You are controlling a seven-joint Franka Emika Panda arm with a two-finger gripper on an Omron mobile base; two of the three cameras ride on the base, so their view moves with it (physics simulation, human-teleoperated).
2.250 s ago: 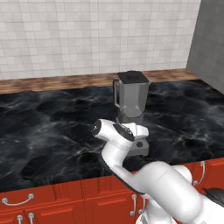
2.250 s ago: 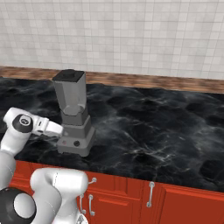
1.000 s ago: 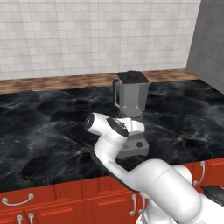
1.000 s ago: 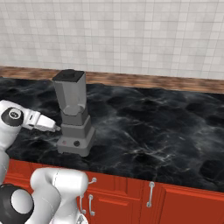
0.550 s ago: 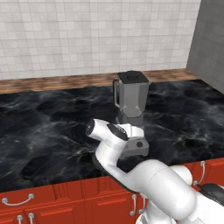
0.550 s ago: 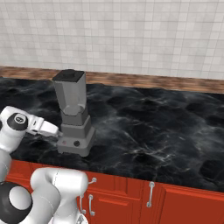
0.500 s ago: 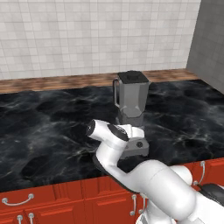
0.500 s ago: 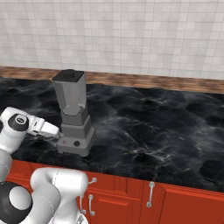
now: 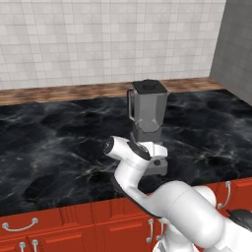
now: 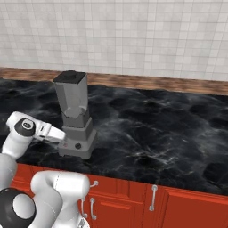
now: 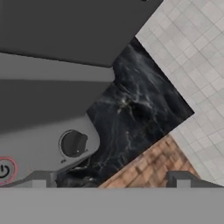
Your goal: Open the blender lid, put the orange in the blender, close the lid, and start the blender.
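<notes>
Since one second ago the gripper [image 10: 61, 136] has come back closer to the base of the blender [image 10: 73, 113] — its tip is now just beside the front face, at about 9 o'clock of the base. The fingers are wide open. The blender stands upright, long axis vertical, with the blender lid [image 9: 150, 86] on top and the handle towards the left. It rests on the black marble counter [image 10: 169, 129]; behind is a white tiled wall [image 10: 133, 35].

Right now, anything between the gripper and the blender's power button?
Nothing visible. The gripper sits right at the blender base; in the hand view the red-ringed power button and black knob lie just ahead, unobstructed.
</notes>
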